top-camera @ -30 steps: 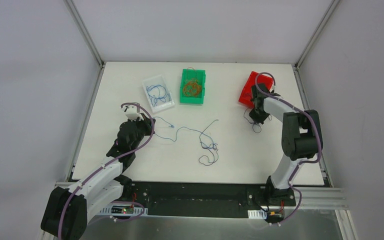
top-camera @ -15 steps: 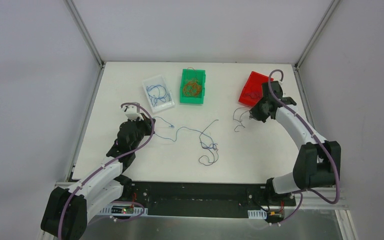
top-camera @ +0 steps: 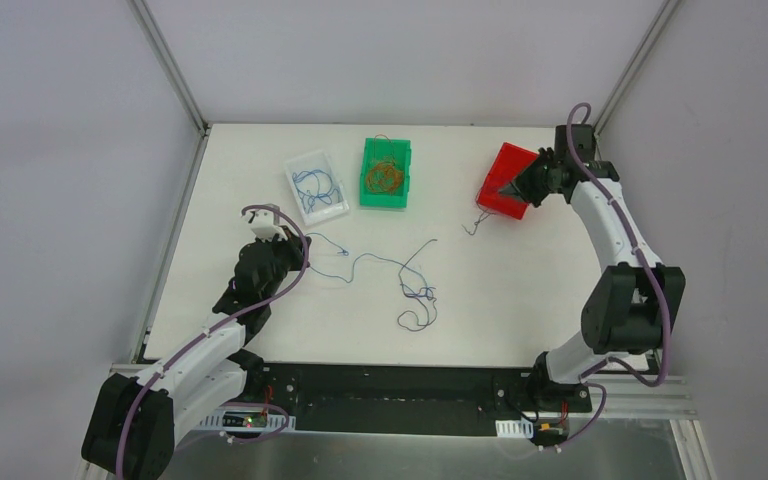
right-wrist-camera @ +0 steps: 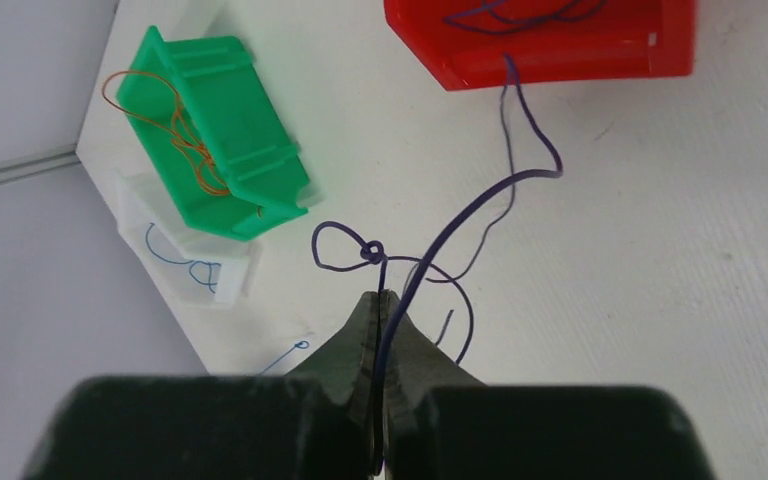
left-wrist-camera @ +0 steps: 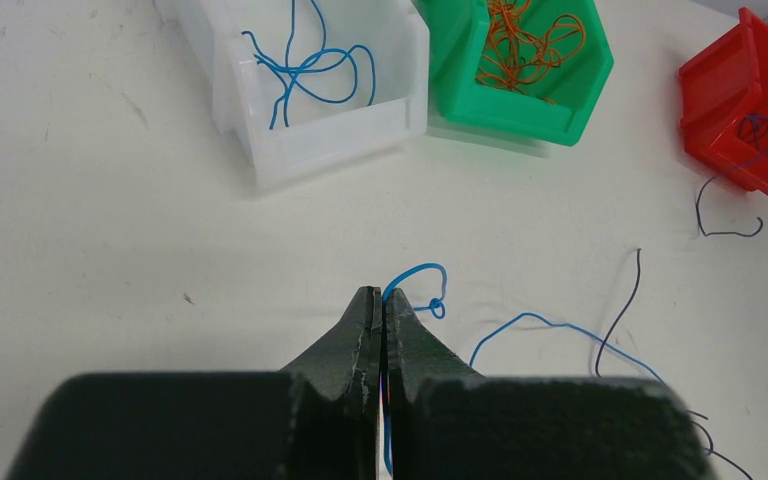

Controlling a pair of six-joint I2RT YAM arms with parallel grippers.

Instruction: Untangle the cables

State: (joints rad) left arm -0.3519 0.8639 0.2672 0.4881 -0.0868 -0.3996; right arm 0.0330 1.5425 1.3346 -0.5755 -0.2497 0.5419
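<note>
Seen from above, the left gripper is pinched shut on a blue cable that trails off to its right across the table. The right gripper, at the red bin, is closed on a purple cable that dangles beside it.

In the left wrist view, the jaws clamp the blue strand, with the white bin ahead-left and the green bin ahead-right.

In the right wrist view, the closed jaws grip the purple cable, which loops ahead into the red bin.
</note>
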